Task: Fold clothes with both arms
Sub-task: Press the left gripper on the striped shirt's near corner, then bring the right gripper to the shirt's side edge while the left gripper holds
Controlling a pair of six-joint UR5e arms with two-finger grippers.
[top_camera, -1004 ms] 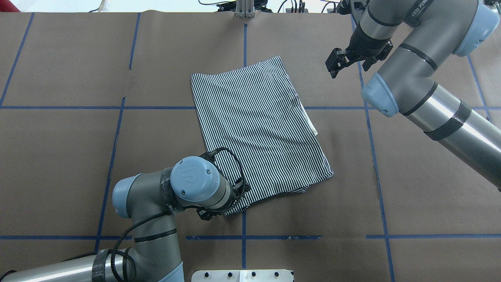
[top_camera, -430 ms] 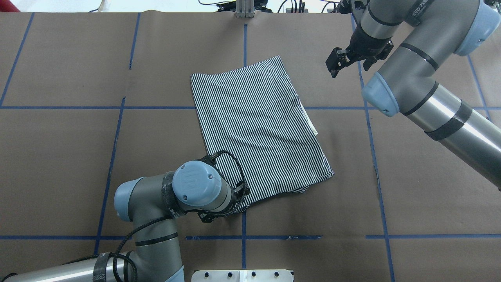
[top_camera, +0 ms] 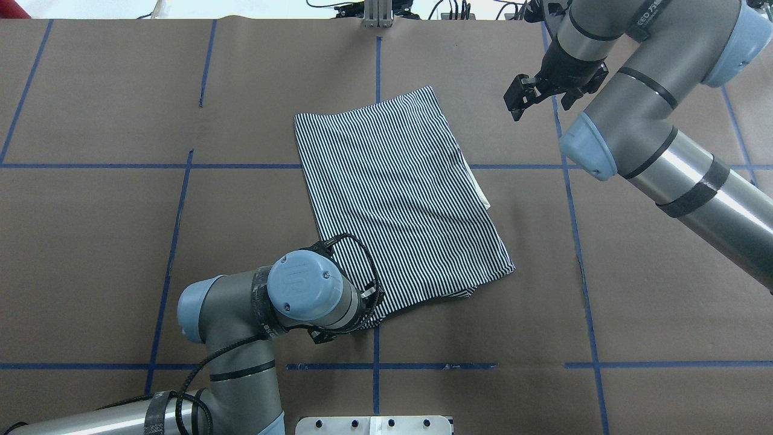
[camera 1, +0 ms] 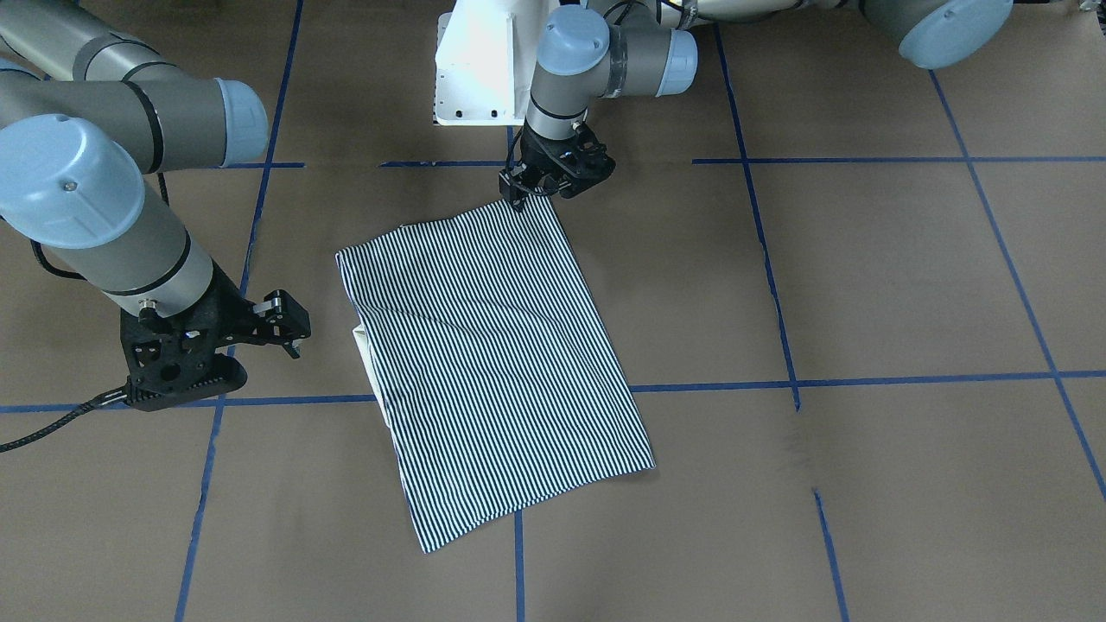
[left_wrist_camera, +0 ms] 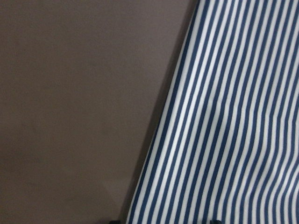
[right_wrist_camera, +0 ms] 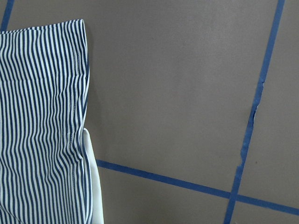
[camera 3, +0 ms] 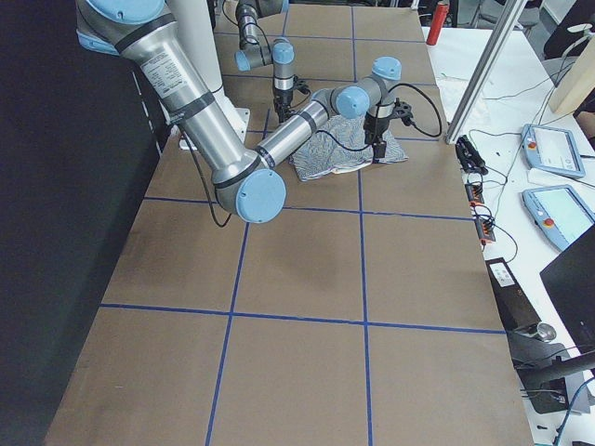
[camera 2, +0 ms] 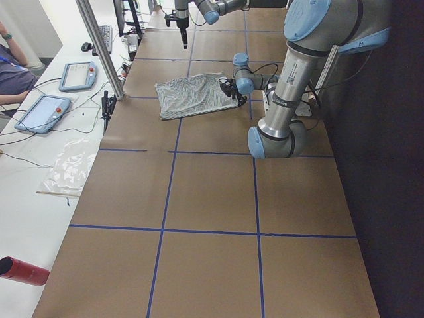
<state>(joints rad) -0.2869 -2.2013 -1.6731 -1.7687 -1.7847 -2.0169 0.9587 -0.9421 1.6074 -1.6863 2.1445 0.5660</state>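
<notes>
Tabletop — left pincer at shirt corner

i see bare bench on every side of the folded shirt, widest toward the robot's left. the left gripper sits at the shirt's near corner with its arm covering that corner from above, while the right gripper hangs out beyond the far right corner, apart from the cloth.

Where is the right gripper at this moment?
In the overhead view the right gripper is at the upper right, clear of the striped shirt, just beyond its far right corner and beside a blue tape line.
</notes>
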